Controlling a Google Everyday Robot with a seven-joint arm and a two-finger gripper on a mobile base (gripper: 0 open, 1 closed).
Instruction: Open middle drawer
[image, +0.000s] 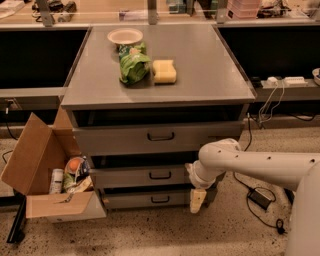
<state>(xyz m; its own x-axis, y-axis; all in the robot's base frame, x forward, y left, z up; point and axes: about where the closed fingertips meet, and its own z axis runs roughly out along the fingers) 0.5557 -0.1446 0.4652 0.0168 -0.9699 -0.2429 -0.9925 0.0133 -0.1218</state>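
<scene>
A grey metal cabinet holds three drawers. The middle drawer (142, 176) has a flat grey front with a small dark bar handle (160, 175) at its centre. It stands slightly out from the cabinet, with a dark gap above it. My white arm reaches in from the right. My gripper (197, 199) hangs pointing down at the cabinet's lower right front corner, to the right of the middle drawer's handle and apart from it.
The top drawer (160, 137) and bottom drawer (150, 200) sit above and below. On the cabinet top (210, 65) lie a white bowl (125, 36), a green bag (133, 64) and a yellow sponge (164, 71). An open cardboard box (47, 175) stands at the left. Cables and a power adapter (260, 198) lie on the floor at the right.
</scene>
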